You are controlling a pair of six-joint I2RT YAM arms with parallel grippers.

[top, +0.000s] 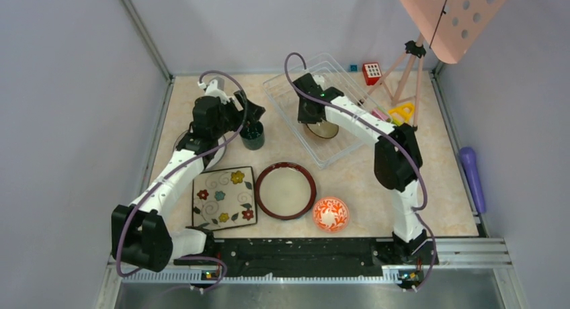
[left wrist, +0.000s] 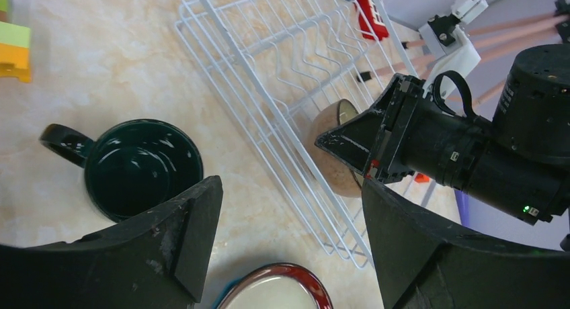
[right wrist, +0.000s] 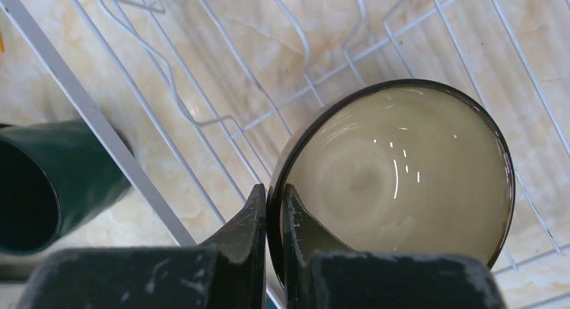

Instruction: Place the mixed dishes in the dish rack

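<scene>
Pinches the thin dark rim of the brown bowl (right wrist: pixel 396 174) with the right claw (right wrist: pixel 272 196), jaws drawn almost together, one finger inside the glossy cream hollow and the other against the outer wall. Holds that round bowl tilted inside the dish rack (left wrist: pixel 269 87), a white wire rectangle with raised sides and bent dividers, set askew toward the far right of the table (top: pixel 437 188). Hangs the left claw (left wrist: pixel 290 188) spread wide with nothing between its blunt black fingers, above the marbled beige tabletop beside the rack's left long side. Shows the teal mug (left wrist: pixel 141 164), dark and glazed with a loop handle, standing upright just outside that side of the rack, toward the far left corner. Sets out along the near edge, from left to right, the square floral plate (top: pixel 224 196), just beside it the round red-rimmed cream plate (top: pixel 286 190), and the small orange bowl (top: pixel 331 213) with its white pattern, all flat and apart from the rack.
</scene>
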